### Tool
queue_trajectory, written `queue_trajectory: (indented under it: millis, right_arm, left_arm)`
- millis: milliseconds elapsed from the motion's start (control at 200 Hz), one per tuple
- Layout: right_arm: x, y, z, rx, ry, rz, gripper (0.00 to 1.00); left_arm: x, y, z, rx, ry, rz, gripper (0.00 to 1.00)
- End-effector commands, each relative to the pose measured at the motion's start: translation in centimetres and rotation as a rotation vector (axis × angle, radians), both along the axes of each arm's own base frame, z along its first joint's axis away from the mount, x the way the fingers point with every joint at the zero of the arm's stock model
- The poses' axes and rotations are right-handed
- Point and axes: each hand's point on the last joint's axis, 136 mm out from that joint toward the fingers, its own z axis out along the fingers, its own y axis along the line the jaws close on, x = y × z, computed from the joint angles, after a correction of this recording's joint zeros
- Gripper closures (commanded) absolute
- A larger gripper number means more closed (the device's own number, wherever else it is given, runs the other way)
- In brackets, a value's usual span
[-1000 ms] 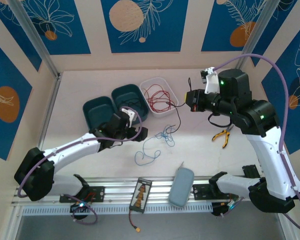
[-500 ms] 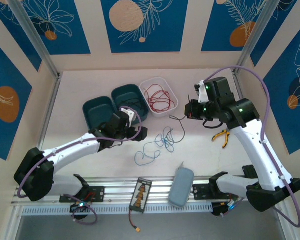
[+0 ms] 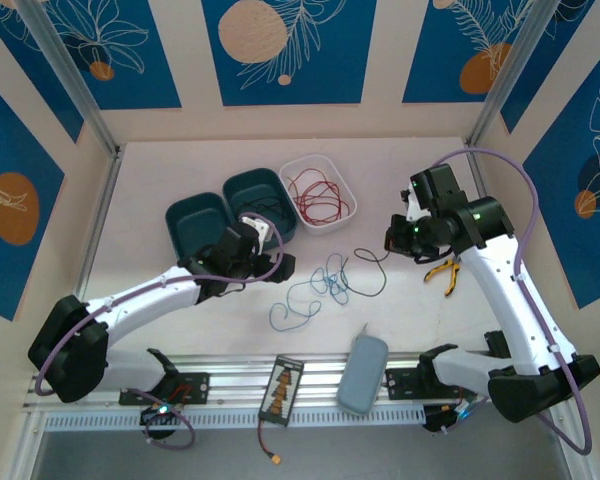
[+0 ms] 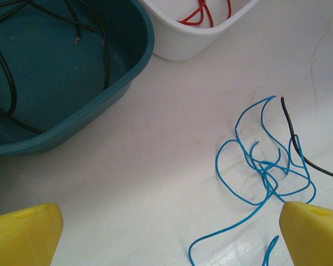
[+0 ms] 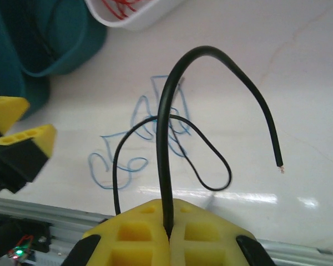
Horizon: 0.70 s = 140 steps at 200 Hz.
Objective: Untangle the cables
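The right arm (image 3: 510, 290) is swinging down from beside the white tray (image 3: 318, 158) toward the centre right of the top view. Its right gripper (image 5: 167, 233) is clamping the black wire (image 5: 165, 122) and drawing it sideways off the blue wire (image 4: 266, 166). The left gripper (image 3: 280, 265) is hovering left of that mid-frame tangle, fingers spread, carrying nothing. The black strand is still crossing the blue's right edge, so separation looks only partly done. Red wires (image 3: 315, 195) are lying in the white tray.
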Motion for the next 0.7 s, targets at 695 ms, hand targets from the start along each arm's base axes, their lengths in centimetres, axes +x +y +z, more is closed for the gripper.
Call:
queue_trajectory:
  millis: [695]
  right_arm:
    - [-4.7,2.0,3.5,0.133,0.128,0.120,1.00]
  left_arm:
    - [-0.4,-5.8,0.9,-0.096,-0.023,-0.217,0.00]
